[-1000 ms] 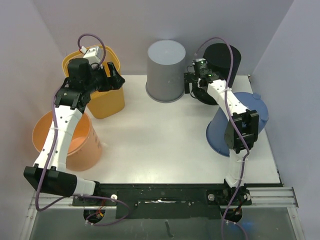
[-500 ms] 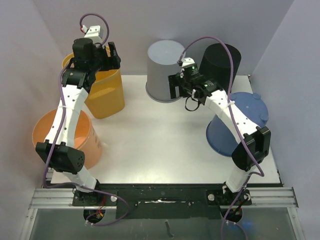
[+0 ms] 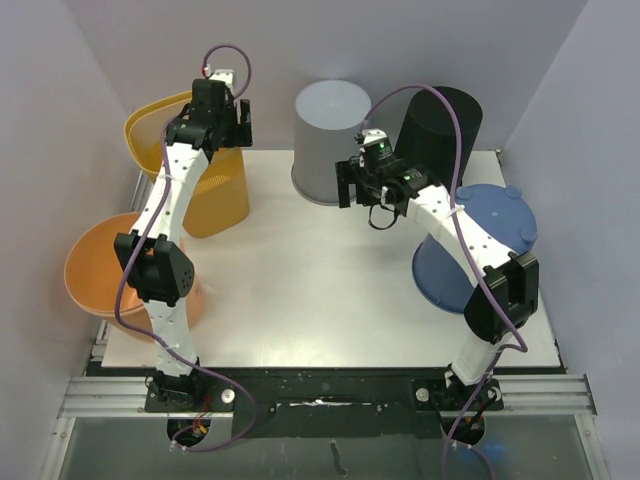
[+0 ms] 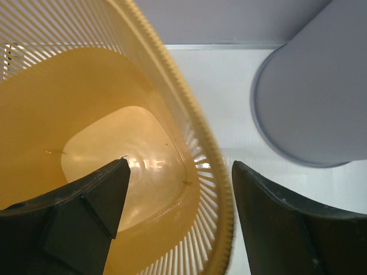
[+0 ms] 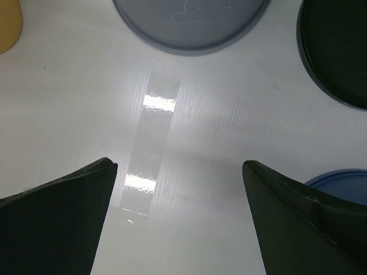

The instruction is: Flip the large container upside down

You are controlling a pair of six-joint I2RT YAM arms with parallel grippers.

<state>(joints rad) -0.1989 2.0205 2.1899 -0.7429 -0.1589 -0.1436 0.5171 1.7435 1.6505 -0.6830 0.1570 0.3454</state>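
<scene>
A yellow slatted container (image 3: 215, 195) stands upright at the table's back left, its mouth facing up. My left gripper (image 3: 232, 130) hangs over its right rim, open. In the left wrist view the rim (image 4: 195, 132) runs between the two fingers, one finger (image 4: 86, 206) inside the container and the other (image 4: 287, 223) outside; neither touches it. My right gripper (image 3: 365, 192) is open above bare table (image 5: 189, 132), just in front of the grey bin, with nothing between its fingers.
An upturned grey bin (image 3: 332, 140) stands at the back centre, close to the yellow container's right side (image 4: 312, 97). A black bin (image 3: 440, 120) is behind the right arm, a blue bin (image 3: 495, 235) at the right edge, an orange bucket (image 3: 95, 270) at the left edge.
My left gripper has come down from the yellow container's front and moved right, over its right rim. My right gripper has swung left from the black bin to the front of the grey bin.
</scene>
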